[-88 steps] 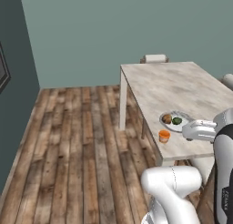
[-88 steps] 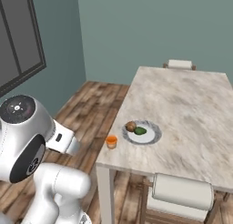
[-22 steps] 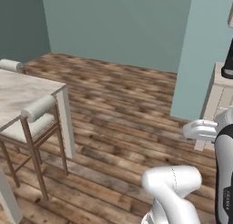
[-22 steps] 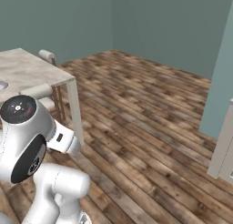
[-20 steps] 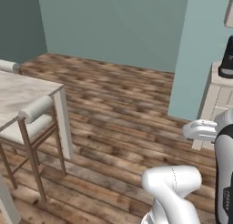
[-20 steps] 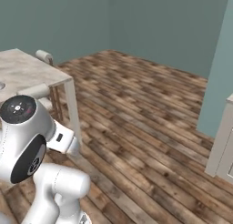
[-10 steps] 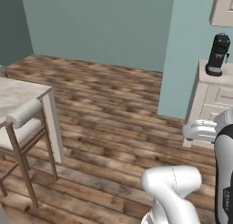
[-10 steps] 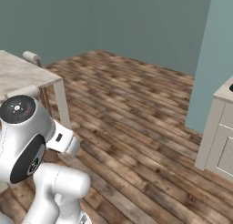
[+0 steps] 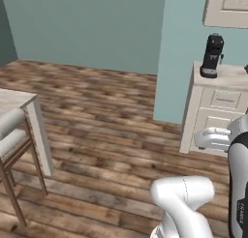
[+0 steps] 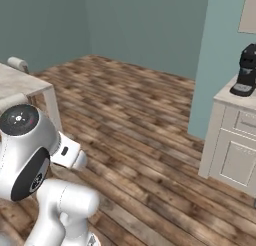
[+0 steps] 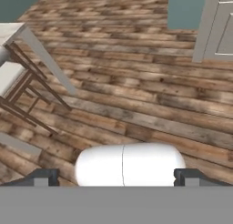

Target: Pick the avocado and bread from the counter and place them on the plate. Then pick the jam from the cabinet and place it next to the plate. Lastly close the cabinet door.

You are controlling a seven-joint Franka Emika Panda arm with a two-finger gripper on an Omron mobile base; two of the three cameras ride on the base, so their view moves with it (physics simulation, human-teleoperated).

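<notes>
While the gripper (image 11: pixel 116 175) hangs over bare wood floor (image 11: pixel 136 95) with fingertips (image 11: pixel 44 175) spread wide and nothing between them, the counter (image 9: pixel 12 99) sits at far left beside a stool (image 9: pixel 9 130). Coffee machine (image 9: pixel 212 55) stands on the base cabinet (image 9: pixel 218 111); cabinet (image 9: pixel 227 7) corner upper right.

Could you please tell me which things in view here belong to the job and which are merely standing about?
Job: wall cabinet; table corner; gripper, jaws wide apart, holding nothing.

Standing about: coffee machine, low cabinet, stool, wooden floor.
</notes>
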